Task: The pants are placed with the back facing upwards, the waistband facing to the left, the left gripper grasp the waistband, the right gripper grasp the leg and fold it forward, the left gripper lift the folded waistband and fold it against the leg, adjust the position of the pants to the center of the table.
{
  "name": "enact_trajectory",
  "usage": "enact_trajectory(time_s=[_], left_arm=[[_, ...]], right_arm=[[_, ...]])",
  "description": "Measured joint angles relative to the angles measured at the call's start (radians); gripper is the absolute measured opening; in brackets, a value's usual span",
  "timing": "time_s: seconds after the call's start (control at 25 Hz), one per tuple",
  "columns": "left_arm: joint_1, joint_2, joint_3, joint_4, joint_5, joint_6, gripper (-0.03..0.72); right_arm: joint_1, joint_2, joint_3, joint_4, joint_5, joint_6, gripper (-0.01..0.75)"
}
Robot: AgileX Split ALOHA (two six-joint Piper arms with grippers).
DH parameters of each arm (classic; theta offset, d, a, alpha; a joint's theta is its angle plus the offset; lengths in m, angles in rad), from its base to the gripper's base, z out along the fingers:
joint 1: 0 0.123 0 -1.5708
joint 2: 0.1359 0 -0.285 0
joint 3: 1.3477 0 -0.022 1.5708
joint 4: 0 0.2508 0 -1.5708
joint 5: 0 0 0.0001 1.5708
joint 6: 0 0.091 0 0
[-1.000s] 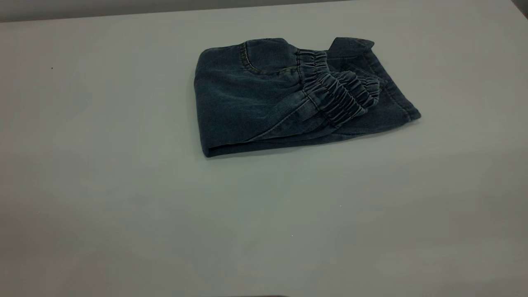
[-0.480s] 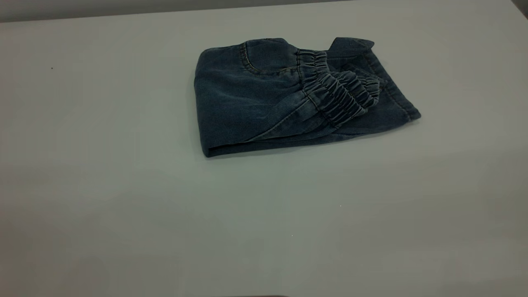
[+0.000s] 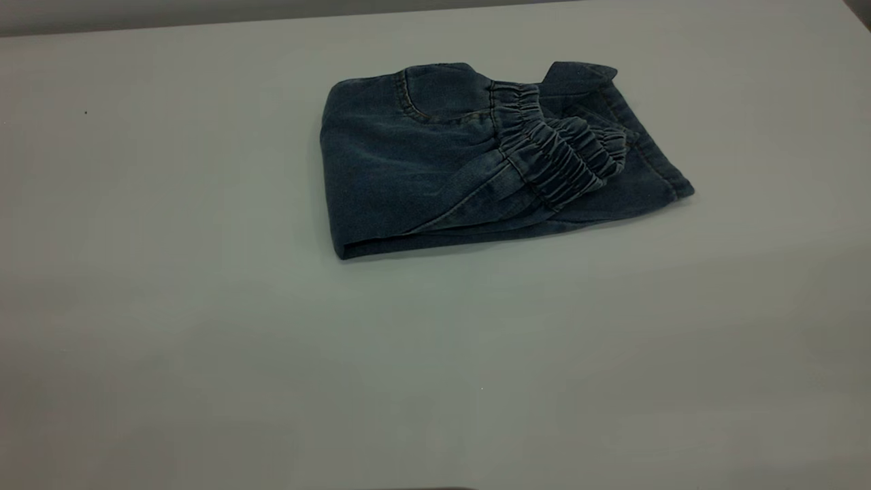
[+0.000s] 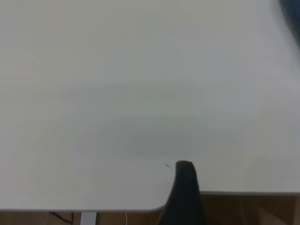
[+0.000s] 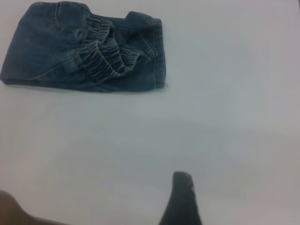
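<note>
Nothing on the table [image 3: 170, 327] has shifted against the earlier frames: the pants [image 3: 435, 163] lie as they did, which I read as both folds done and only centring, if any, left. They form a compact denim bundle, waistband [image 3: 551, 160] doubled over the leg [image 3: 646, 173], towards the table's far edge. My left gripper [image 4: 183, 197] and right gripper [image 5: 182, 199] are withdrawn, well apart from the pants; I cannot tell if either is spread.
</note>
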Motion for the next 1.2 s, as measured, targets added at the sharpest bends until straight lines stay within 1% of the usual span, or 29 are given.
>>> enact_trajectory(time_s=[0.32, 0.64, 1.2], left_arm=[[0.000, 0.000, 0.000, 0.000, 0.000, 0.000, 0.551], [0.000, 0.000, 0.000, 0.000, 0.000, 0.000, 0.551], [0.000, 0.000, 0.000, -0.001, 0.000, 0.000, 0.551]], right_arm=[[0.000, 0.000, 0.000, -0.009, 0.000, 0.002, 0.494], [0.000, 0.000, 0.000, -0.165, -0.005, 0.190, 0.494], [0.000, 0.000, 0.000, -0.167, -0.009, 0.202, 0.494]])
